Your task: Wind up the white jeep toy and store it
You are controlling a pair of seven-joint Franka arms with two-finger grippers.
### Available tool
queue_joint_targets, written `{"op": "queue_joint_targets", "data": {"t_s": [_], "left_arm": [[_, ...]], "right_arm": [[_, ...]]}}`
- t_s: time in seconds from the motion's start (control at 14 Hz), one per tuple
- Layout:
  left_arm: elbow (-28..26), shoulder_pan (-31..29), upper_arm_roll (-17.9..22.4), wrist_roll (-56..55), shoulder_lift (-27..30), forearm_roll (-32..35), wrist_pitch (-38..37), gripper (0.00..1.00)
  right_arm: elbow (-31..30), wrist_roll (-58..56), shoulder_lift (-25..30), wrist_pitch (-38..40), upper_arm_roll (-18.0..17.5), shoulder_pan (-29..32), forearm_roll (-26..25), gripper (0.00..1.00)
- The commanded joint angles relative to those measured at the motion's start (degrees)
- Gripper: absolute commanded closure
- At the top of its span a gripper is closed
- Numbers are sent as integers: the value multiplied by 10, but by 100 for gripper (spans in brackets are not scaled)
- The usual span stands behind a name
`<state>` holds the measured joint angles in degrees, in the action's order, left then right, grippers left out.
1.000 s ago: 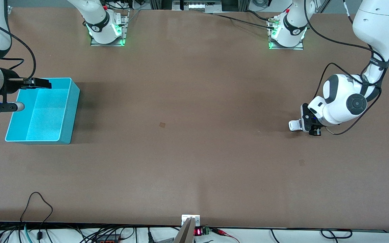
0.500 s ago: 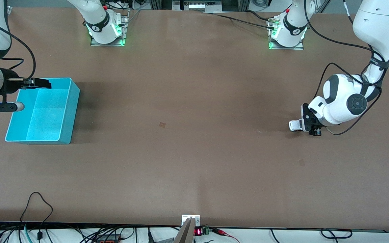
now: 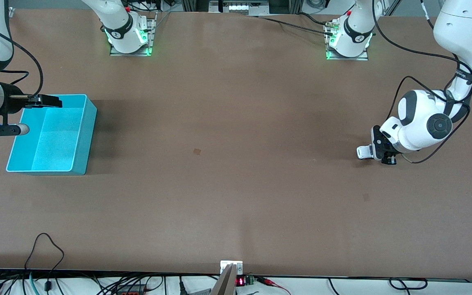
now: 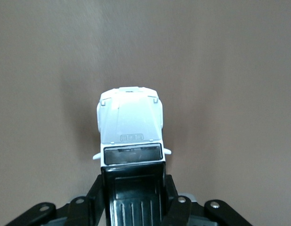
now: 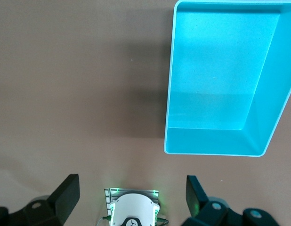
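Left wrist view showing left gripper point(image 4: 133, 188) pinching white jeep toy point(image 4: 130, 128); no readable writing; right gripper point(image 3: 47, 100) hovering spread over turquoise bin point(image 3: 81, 139).

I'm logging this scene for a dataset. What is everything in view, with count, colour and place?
jeep: one, white with black roof, on the table at the left arm's end, between the left end effector's fingers.
bin: one, turquoise, nothing visible inside, on the table at the right arm's end.
table: one, brown, under everything.
cables: several, black, along the table edge nearest the front camera.
left end effector: one, black fingers, low at the table, shut on the jeep.
right end effector: one, black fingers, open, over the bin's edge; this arm waits.
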<state>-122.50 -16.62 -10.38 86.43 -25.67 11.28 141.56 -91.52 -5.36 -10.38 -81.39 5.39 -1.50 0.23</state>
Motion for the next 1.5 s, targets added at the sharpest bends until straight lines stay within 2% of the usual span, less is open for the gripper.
{"op": "queue_joint_targets", "data": {"t_s": [0.0, 0.79, 1.43], "left_arm": [[5, -29, -5, 0, -37, 32, 6, 82], [14, -82, -5, 63, -51, 33, 6, 82], [43, -125, -5, 145, -70, 32, 6, 81]], "right_arm": [[1, 2, 4, 9, -1, 4, 6, 0], [1, 2, 4, 10, -1, 4, 6, 0], [1, 2, 4, 10, -1, 4, 6, 0]]}}
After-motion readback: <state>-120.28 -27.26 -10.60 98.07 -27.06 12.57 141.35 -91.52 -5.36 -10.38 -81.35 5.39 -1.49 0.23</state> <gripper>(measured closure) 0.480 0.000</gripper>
